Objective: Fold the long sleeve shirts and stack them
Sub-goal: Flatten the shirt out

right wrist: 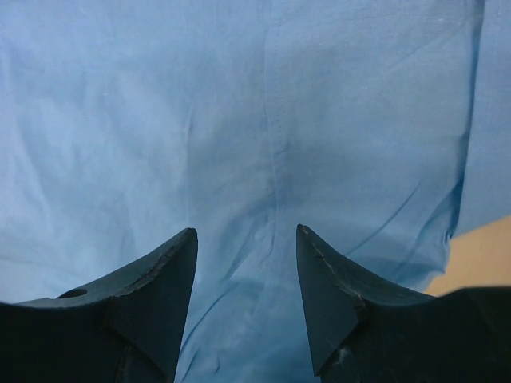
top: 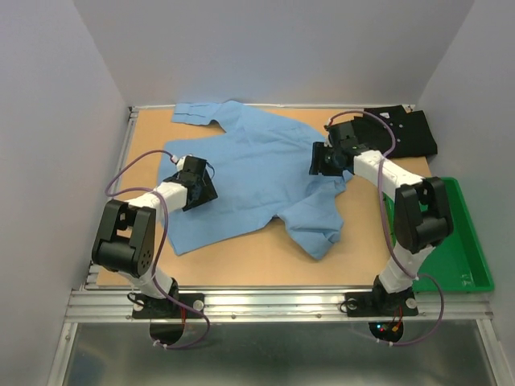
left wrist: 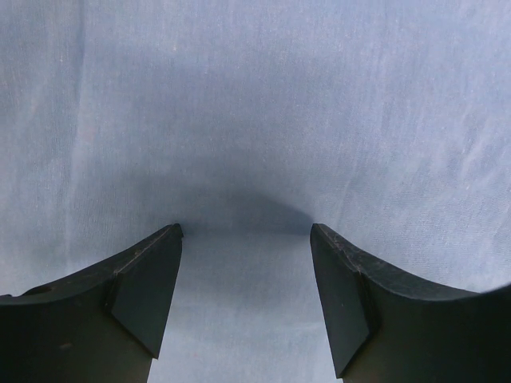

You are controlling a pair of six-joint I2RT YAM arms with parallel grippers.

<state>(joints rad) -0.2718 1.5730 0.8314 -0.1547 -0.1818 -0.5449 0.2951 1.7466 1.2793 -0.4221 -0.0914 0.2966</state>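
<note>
Nearest the bases, a bare strip of table [top: 241, 261] is seen, with the tray [top: 467, 249] at its right edge. Just beyond, the blue shirt [top: 257, 173] is spread over the middle of the table, not yet folded: a bunched flap [top: 315, 229] is turned toward the near side and a sleeve [top: 197, 114] is stretched to the far left corner. The left gripper [left wrist: 246, 230] is held close over the shirt's left part, jaws wide, with only smooth cloth and shadow between them. The right gripper [right wrist: 246, 230] is poised over the shirt's right part by a seam, jaws only part open and empty, with bare table showing just past the cloth edge. The step in hand is judged to be the taking of a hold for a fold. For that to be done well, the cloth should be pinched at an edge or seam rather than mid-panel, both sides should be lifted together, and the flap should be flattened first. Farthest off, the black shirt [top: 406, 133] is seen already folded in the far right corner, where the blue one is to be stacked.
</note>
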